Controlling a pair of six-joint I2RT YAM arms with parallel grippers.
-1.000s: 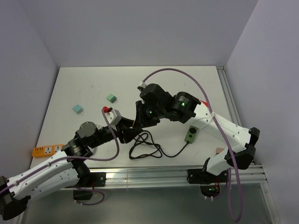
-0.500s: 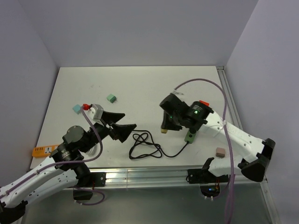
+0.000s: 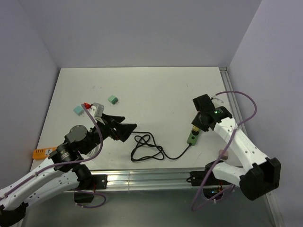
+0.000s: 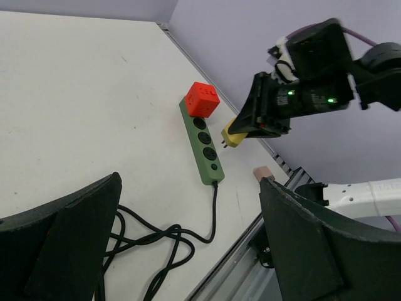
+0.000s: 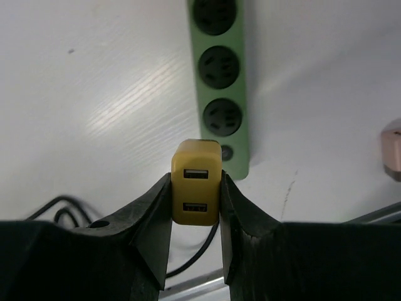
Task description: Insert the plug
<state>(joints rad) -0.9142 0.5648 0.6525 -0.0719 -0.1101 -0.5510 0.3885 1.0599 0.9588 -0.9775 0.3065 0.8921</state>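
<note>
The plug (image 5: 195,182) is a small yellow block with two USB ports, and my right gripper (image 5: 195,188) is shut on its sides. It hangs just above the near end of the green power strip (image 5: 219,88), over the switch end, with three free sockets beyond it. From above, the plug (image 3: 194,128) shows under the right gripper (image 3: 195,126) over the strip (image 3: 193,137). The left wrist view shows the plug (image 4: 233,135) with its prongs pointing down beside the strip (image 4: 203,147). My left gripper (image 3: 124,128) stands wide open and empty, left of the black cord (image 3: 147,149).
A red cube adapter (image 4: 202,100) sits in the strip's far socket. A pink plug (image 3: 222,152) lies near the front right edge. Two teal plugs (image 3: 112,99) (image 3: 78,110) lie at the back left, and an orange strip (image 3: 40,153) at the left edge.
My left gripper opened and drew back to the left. The right arm carried the yellow plug from the table's middle rightwards to above the green strip.
</note>
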